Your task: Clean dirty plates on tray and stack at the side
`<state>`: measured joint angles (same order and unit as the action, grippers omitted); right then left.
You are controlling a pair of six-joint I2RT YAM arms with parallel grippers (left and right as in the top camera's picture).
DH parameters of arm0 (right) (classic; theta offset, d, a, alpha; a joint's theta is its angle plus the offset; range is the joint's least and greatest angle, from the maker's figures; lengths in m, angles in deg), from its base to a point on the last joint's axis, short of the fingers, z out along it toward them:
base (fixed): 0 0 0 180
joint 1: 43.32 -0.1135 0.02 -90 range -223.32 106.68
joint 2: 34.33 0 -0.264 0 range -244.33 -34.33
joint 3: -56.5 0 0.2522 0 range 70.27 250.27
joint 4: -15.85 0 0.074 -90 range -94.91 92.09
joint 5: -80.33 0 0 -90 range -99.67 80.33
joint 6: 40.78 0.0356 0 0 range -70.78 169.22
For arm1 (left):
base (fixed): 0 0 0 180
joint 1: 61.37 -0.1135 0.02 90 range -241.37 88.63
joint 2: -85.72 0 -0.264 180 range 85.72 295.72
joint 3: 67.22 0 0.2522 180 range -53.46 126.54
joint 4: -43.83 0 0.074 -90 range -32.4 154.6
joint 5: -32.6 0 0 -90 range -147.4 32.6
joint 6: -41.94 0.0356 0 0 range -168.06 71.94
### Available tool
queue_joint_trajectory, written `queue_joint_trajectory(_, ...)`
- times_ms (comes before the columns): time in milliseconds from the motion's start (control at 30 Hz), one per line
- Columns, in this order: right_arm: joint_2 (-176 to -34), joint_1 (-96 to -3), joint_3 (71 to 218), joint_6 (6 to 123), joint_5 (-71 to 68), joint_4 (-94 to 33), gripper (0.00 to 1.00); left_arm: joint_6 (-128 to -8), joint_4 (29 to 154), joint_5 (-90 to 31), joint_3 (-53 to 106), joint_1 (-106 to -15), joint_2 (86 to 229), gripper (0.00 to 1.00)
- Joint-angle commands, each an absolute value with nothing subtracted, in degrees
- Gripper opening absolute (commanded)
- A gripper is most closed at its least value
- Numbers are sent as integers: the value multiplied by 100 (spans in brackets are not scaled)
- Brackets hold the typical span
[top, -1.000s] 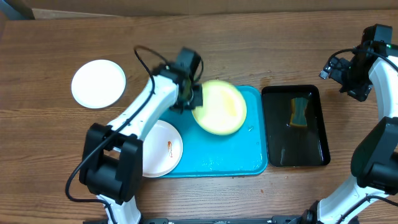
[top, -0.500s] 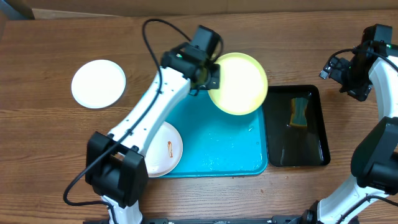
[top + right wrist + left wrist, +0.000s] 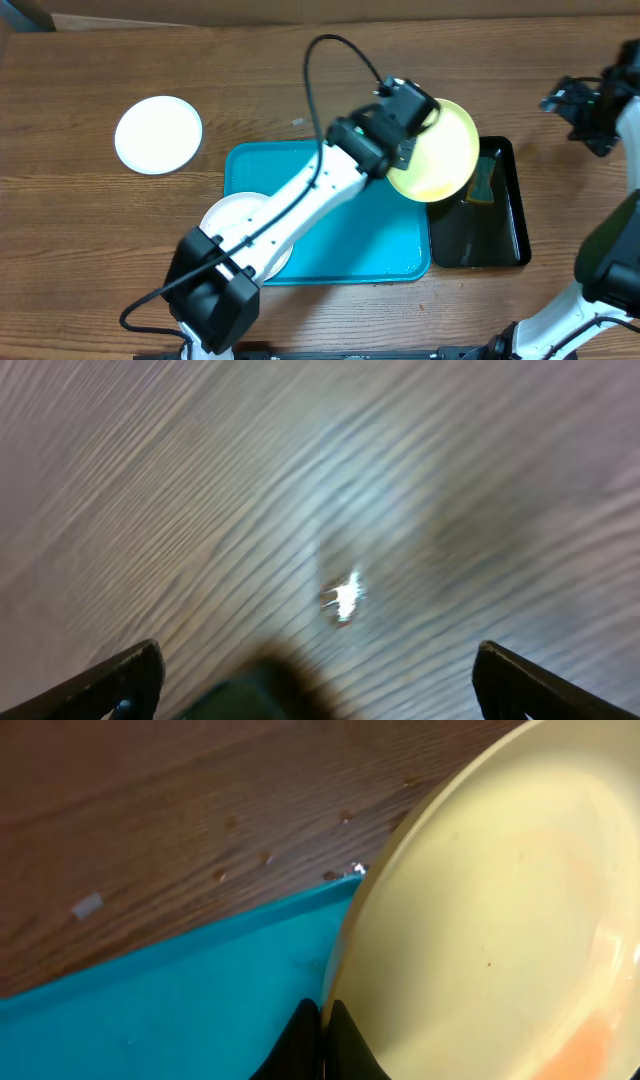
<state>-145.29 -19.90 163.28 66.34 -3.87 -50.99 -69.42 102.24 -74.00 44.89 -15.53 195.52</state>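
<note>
— While pinched only at its rim, could slip: left gripper (image 3: 322, 1038) pressed together on the very edge of the lime-green plate (image 3: 440, 150), thin bite, broad disc hanging out past the grip.
— Tilted?
— Hard to tell from above. Held in the air over the tray's (image 3: 380, 240) far right corner, overlapping the black tray (image 3: 490, 240) just right of it. One jolt or twist at the wrist, and down onto the sponge (image 3: 487, 180) or the table (image 3: 300, 80).
— Clean yet?
— Probably not; faint orange patch showing in the wrist view. Likely due for the sponge next.
— Other hand?
— Right gripper (image 3: 318, 660) spread wide, holding nothing, over bare wood well right of the tray.
— Remaining plates?
— One white plate (image 3: 222, 215) on the tray's near left corner, overhanging the edge, partly under the arm (image 3: 300, 200); a second white plate (image 3: 158, 134) on the table, well left of the tray, already off it.
</note>
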Motion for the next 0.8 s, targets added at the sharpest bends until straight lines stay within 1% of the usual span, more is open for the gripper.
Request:
queue_joint_trajectory(0, -14439, -1710, 16367, 6765, -210, -5110, 100, -6540, 10064, -8482, 4653, -1186, 19501, 4)
queue_joint_trajectory(267, -14439, -1507, 16367, 6765, -210, -5106, 100, -5403, 9374, -10327, 4651, -143, 19501, 4)
queue_joint_trajectory(500, -14439, -1507, 16367, 6765, -210, -5106, 100, -3653, 8351, -11979, 4651, 690, 19501, 4)
queue_joint_trajectory(667, -14439, -1507, 16367, 6765, -210, -5106, 100, -2870, 7907, -12508, 4651, 928, 19501, 4)
queue_joint_trajectory(767, -14439, -1507, 16367, 6768, -210, -5106, 100, -2722, 7802, -12580, 4651, 974, 19501, 4)
